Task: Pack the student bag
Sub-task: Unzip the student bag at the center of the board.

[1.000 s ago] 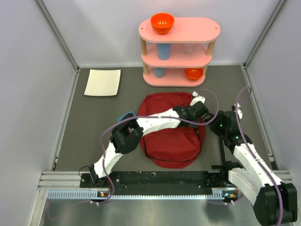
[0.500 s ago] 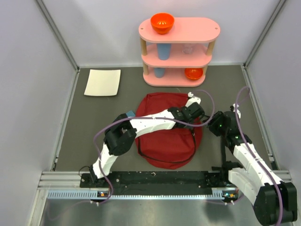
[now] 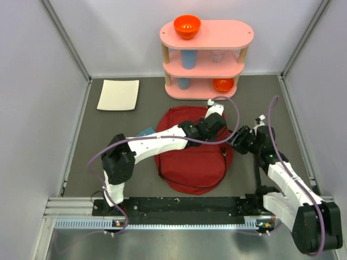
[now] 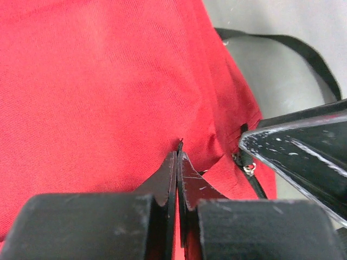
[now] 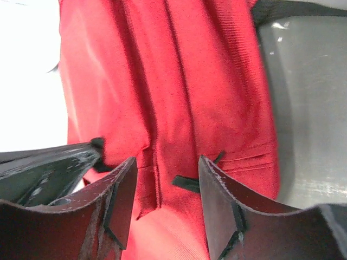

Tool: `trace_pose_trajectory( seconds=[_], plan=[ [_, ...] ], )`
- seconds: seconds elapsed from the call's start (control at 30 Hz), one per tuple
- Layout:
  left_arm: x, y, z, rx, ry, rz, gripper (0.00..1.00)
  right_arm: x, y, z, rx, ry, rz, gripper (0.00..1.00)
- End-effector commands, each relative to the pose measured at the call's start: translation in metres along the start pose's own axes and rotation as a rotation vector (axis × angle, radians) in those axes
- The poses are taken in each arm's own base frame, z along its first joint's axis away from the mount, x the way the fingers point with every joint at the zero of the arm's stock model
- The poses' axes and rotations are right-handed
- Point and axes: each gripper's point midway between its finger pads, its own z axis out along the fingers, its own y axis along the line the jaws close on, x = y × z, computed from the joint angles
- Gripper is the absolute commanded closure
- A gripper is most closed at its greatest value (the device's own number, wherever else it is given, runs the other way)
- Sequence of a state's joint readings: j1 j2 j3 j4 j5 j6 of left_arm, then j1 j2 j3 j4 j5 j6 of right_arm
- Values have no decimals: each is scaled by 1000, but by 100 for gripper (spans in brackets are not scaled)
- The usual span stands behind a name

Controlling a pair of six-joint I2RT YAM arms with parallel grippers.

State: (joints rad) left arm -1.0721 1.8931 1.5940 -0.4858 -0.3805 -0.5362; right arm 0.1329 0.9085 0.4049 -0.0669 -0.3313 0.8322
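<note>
Left arm: you have swung its elbow out to the left over the last second, and the wrist is now higher over the bag.
Student bag (image 3: 190, 165): lies flat at table centre, between both arms. Its right outline has drawn in slightly, which suggests the fabric is being tugged.
Left gripper (image 4: 178, 154): fingers have just pressed fully together, tips at a crease of red cloth. You cannot tell whether any cloth is caught.
Zipper pull (image 4: 249, 169): just right of those tips, not gripped.
Right gripper (image 5: 165, 168): has moved in to the bag's right edge, fingers parted astride the fabric, holding nothing.
Assessment: you appear to be at the opening step, with no opening visible yet.
Pink shelf (image 3: 206, 65): far side, unchanged.
</note>
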Motion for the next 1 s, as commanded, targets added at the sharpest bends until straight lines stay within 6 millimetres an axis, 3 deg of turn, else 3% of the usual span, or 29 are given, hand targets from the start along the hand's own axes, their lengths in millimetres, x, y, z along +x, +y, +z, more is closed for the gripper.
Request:
trace_pose_trajectory(
  seconds=[0.0,0.07,0.27,0.53,0.73,0.87,0.97],
  plan=[
    [-12,9,-11,0,-55,-37,100,-2,32,-3,-162,20,12,48],
    [-10,13,-11,-5,-54,-49,100,2,40,-3,-217,45,30,42],
    [-6,18,-13,-3,-58,-63,100,12,31,9,-182,119,77,40],
    [-5,18,-12,13,-62,-73,100,24,43,18,-264,236,93,35],
    [-8,21,-8,12,-49,-81,100,27,58,8,-364,238,60,35],
    [-11,24,-8,15,-52,-89,100,35,48,5,-324,269,6,34],
    [-12,22,-7,24,-52,-88,100,34,52,2,-346,275,-31,34]
  ],
)
